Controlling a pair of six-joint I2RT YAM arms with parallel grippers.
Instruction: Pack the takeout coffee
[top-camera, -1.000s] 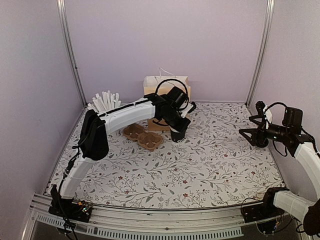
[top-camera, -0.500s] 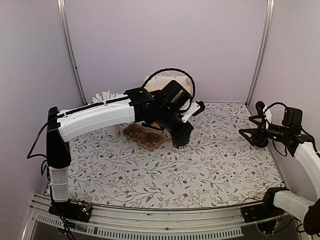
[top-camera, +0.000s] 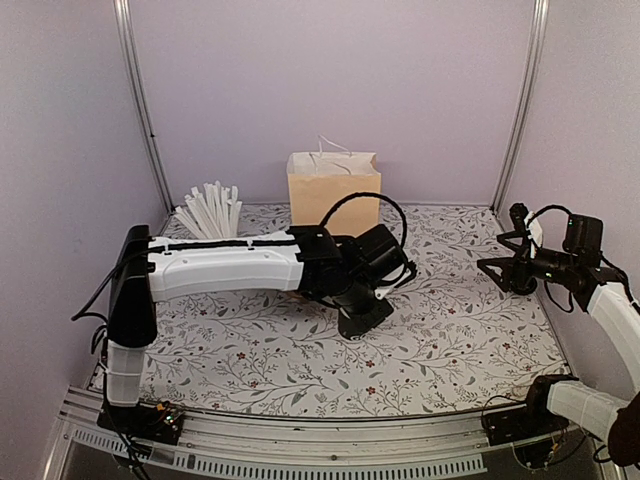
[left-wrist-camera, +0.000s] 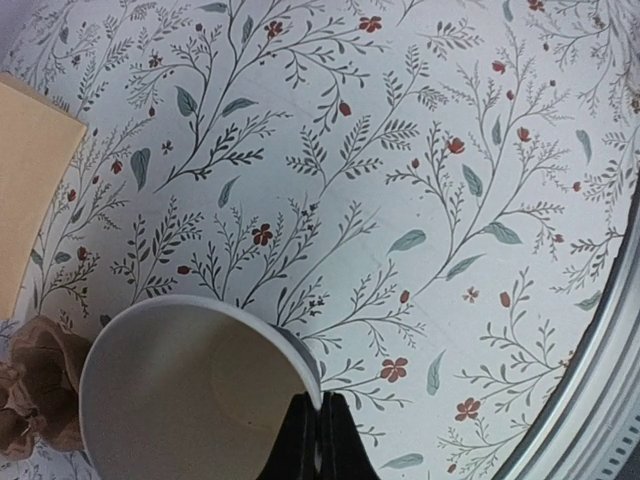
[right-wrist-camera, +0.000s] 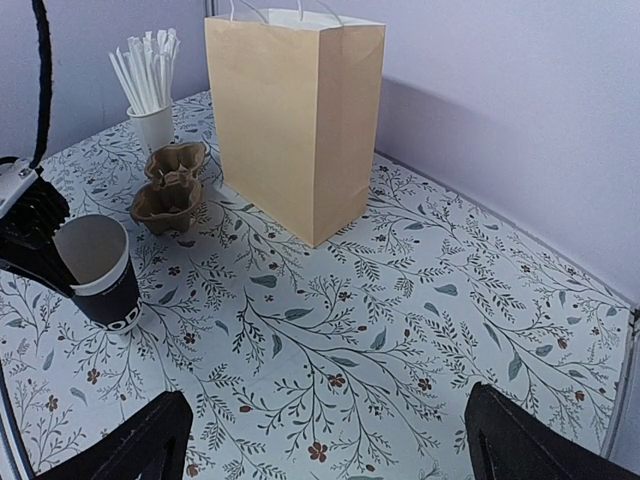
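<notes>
The takeout coffee cup (top-camera: 352, 322) is black with a white inside and has no lid on. It is tilted, low over the middle of the table. My left gripper (top-camera: 368, 300) is shut on its rim, one finger inside and one outside. The left wrist view shows the cup's open mouth (left-wrist-camera: 190, 390) and my shut fingertips (left-wrist-camera: 320, 425). The right wrist view shows the cup (right-wrist-camera: 102, 278) at the left with the left gripper (right-wrist-camera: 40, 235) on it. My right gripper (top-camera: 500, 268) is open and empty at the right side (right-wrist-camera: 330, 450). The black lid is out of view.
A tan paper bag (top-camera: 332, 188) stands at the back centre (right-wrist-camera: 295, 120). A white cup of white sticks (top-camera: 210, 210) stands at the back left (right-wrist-camera: 150, 95). The brown pulp carrier (right-wrist-camera: 170, 185) lies between the bag and the coffee cup (left-wrist-camera: 35, 385).
My left arm has carried the cup from beside the carrier forward and a little right to the middle of the table. The right arm has not moved.
</notes>
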